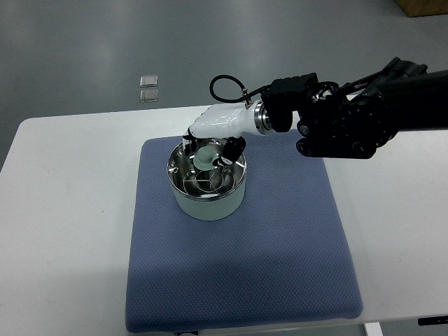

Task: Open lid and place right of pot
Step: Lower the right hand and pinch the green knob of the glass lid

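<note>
Currently, robot hand [210,150]: right one, entered from the right; fingers open around the lid knob [205,155].
Lid [203,178]: directly beneath the hand, seated on the pot, glass with a metal rim, round.
Pot [210,203]: pale cylinder, under the hand, on a blue textured mat [245,280].
Drop zone: bare mat on the arm's side of the pot.
Left arm: not seen.

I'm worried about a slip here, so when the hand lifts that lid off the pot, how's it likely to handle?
The lid looks like glass with a metal rim, so probably rigid and breakable if dropped. The right hand meets only its small pale knob, so it may swing or tilt. Being round, it could roll if set down on edge on the blue mat.
</note>
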{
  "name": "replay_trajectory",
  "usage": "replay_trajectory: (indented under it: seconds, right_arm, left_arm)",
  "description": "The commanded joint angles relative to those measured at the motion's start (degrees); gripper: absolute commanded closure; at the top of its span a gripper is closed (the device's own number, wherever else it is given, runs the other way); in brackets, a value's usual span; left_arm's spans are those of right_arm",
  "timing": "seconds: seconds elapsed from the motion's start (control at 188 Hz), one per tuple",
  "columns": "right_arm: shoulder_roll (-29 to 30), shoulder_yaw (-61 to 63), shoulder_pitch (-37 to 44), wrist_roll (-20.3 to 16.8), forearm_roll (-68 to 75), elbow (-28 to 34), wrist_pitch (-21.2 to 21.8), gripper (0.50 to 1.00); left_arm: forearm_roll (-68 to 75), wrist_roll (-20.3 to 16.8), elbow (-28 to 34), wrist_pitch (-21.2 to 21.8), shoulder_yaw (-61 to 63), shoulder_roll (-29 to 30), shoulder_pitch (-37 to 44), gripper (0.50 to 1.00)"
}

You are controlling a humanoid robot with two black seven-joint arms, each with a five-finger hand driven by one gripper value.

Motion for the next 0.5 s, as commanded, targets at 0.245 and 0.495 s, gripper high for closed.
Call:
replay_trajectory:
  seconds: [0.245,0.495]
  right_arm:
    - [0.0,-0.1,0.0,-0.1,-0.5,-0.4,0.0,0.875]
    - [0.0,-0.1,0.0,-0.1,-0.5,-0.4,0.3,0.934]
  left_arm:
    - [0.0,0.0,0.0,0.0,0.0,0.0,0.0,0.5]
    - [0.0,0.0,0.0,0.0,0.0,0.0,0.0,0.5]
